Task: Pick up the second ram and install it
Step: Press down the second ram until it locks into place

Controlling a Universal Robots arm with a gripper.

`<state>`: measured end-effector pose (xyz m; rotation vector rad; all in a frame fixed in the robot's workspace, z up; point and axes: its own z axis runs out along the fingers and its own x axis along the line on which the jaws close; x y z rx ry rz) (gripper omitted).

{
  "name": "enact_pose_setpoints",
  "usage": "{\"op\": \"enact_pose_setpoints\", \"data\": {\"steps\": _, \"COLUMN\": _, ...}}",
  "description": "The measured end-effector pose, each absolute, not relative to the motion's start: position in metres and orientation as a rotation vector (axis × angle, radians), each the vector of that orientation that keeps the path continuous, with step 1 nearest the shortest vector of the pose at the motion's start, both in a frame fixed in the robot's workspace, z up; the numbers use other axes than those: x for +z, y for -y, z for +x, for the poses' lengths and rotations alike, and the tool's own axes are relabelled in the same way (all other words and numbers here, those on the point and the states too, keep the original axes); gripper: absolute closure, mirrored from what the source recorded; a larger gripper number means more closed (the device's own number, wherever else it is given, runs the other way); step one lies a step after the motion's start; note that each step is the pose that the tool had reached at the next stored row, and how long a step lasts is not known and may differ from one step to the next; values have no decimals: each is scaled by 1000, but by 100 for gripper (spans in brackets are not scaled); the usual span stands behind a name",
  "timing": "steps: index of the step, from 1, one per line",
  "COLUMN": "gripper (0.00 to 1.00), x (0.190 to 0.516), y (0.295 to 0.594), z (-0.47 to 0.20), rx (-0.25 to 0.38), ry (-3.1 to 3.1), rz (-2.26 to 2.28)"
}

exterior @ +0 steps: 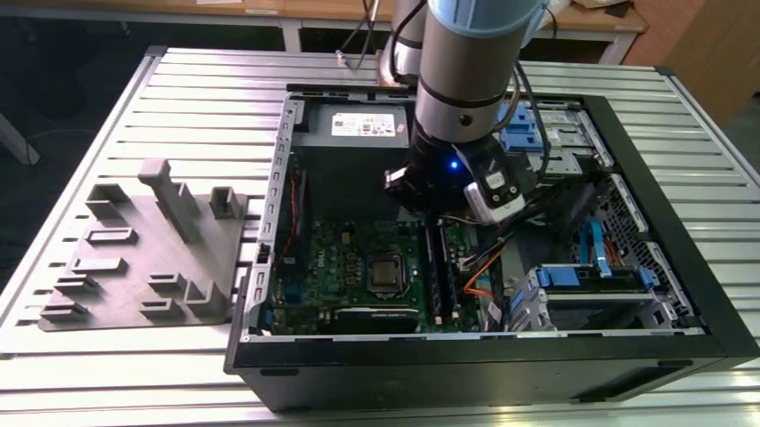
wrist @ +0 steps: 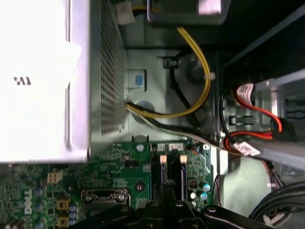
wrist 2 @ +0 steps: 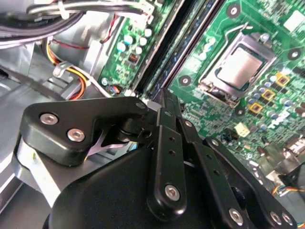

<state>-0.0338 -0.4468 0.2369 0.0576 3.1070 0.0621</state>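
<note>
My gripper (wrist 2: 161,95) is inside the open computer case (exterior: 665,294), low over the green motherboard (exterior: 344,258). Its black fingers (wrist 2: 164,124) stand shut, tips together at one end of the long black ram slots (wrist 2: 174,47). In the first wrist view the gripper (wrist: 167,191) sits right between the two slots (wrist: 162,174), whose white end latches show. The second ram is hidden: I cannot tell a strip apart from the dark slots or see one between the fingers. In the exterior view the arm's wrist (exterior: 457,178) covers the fingers above the slots (exterior: 440,267).
The processor socket (wrist 2: 238,67) lies beside the slots. The grey power-supply box (exterior: 356,124) fills the case's far end. Yellow and red cables (wrist: 200,81) run near the drive bays (exterior: 594,285). A grey holder fixture (exterior: 155,249) stands on the slatted table at the exterior view's left.
</note>
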Motion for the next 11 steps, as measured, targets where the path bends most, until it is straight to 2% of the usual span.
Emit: {"op": "enact_pose_setpoints", "data": {"steps": 11, "gripper": 93, "x": 237, "y": 469, "z": -34, "rx": 62, "ry": -3107, "rz": 58}}
